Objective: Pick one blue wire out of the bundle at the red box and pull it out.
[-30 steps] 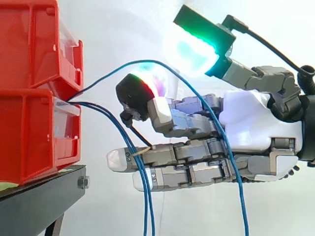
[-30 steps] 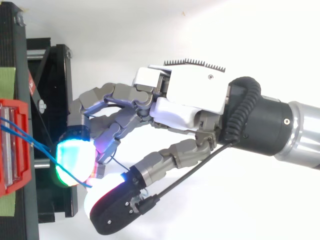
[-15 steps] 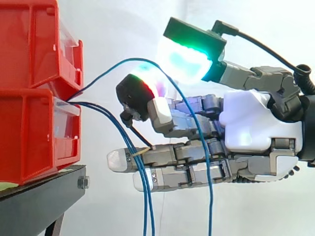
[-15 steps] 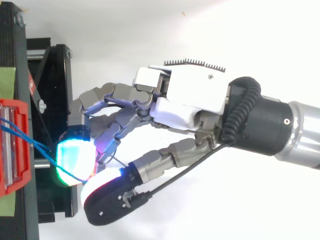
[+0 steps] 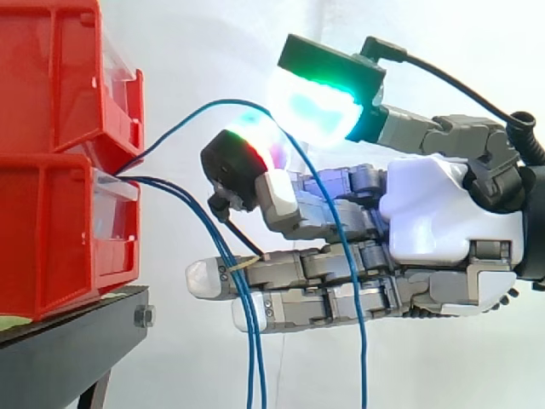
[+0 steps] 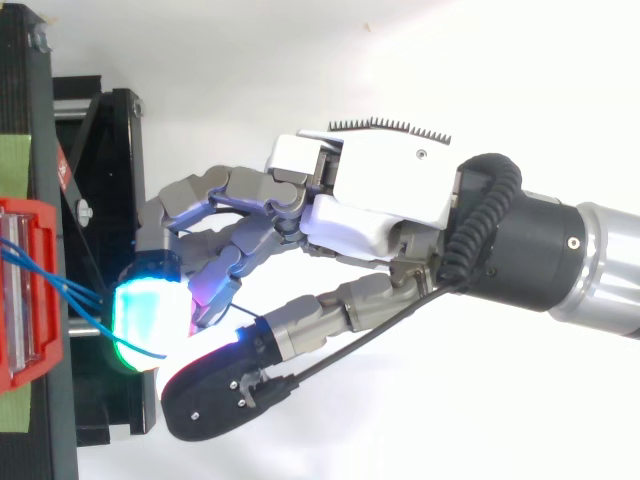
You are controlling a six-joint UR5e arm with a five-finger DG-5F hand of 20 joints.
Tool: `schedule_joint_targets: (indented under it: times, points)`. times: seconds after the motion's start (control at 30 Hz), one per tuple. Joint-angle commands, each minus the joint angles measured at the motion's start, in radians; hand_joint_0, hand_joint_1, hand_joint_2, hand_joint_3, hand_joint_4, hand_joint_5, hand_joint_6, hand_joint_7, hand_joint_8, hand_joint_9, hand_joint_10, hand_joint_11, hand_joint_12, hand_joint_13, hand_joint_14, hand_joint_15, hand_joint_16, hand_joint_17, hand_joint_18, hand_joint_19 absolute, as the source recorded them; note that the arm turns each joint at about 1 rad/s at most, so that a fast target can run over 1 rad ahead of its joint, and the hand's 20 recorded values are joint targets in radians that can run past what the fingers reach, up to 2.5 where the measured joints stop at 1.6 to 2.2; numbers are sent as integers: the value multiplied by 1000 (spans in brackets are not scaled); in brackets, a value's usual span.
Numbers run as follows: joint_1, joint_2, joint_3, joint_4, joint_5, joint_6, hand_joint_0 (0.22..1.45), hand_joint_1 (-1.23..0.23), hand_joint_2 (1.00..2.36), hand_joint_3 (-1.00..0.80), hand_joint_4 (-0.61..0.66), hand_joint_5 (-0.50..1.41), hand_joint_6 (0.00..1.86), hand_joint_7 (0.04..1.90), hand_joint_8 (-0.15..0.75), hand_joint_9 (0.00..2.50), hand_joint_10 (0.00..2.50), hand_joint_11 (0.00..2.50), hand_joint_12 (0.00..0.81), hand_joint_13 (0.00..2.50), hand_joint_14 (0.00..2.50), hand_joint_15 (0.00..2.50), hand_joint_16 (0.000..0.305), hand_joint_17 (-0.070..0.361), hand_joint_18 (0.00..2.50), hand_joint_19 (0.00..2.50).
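Two stacked red bins (image 5: 60, 230) stand at the left on a black stand (image 5: 68, 349). Several thin blue wires (image 5: 223, 256) come out between the bins and hang down in front of my hand (image 5: 443, 221). One blue wire (image 5: 196, 115) arcs up and right, passes between the green-glowing thumb pad (image 5: 311, 106) and a curled finger's red-white pad (image 5: 243, 158), then drops past the palm. Those two pads close round it in a pinch. The lower fingers lie straight, pointing at the bins. From above, the hand (image 6: 370, 200) reaches left toward the bin (image 6: 25, 290).
A white curtain hangs behind everything. The black stand's frame (image 6: 110, 150) runs under the fingertips in the top view. A strip of green tape (image 6: 15, 160) lies on the stand's left part. The arm's wrist (image 6: 560, 250) enters from the right.
The thumb has swung down and left toward the curled finger. The arcing blue wire shifted left with it, and its hanging part moved from beside the palm to nearer the fingers.
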Motion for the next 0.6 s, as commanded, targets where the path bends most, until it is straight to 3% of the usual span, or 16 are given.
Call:
schedule_joint_targets:
  times: [0.0, 0.23, 0.57]
  points:
    - [0, 0, 0, 0, 0, 0, 549, -772, 1019, -170, 116, -122, 863, 1198, 262, 997, 24, 673, 332, 470, 13, 308, 54, 121, 350, 454]
    - [0, 0, 0, 0, 0, 0, 554, -704, 1009, -108, 124, -102, 871, 1146, 305, 1109, 20, 624, 380, 580, 12, 336, 65, 146, 477, 448]
    - [0, 0, 0, 0, 0, 0, 550, -659, 1008, -93, 102, -92, 852, 1155, 297, 1166, 18, 614, 381, 651, 12, 343, 66, 149, 536, 459]
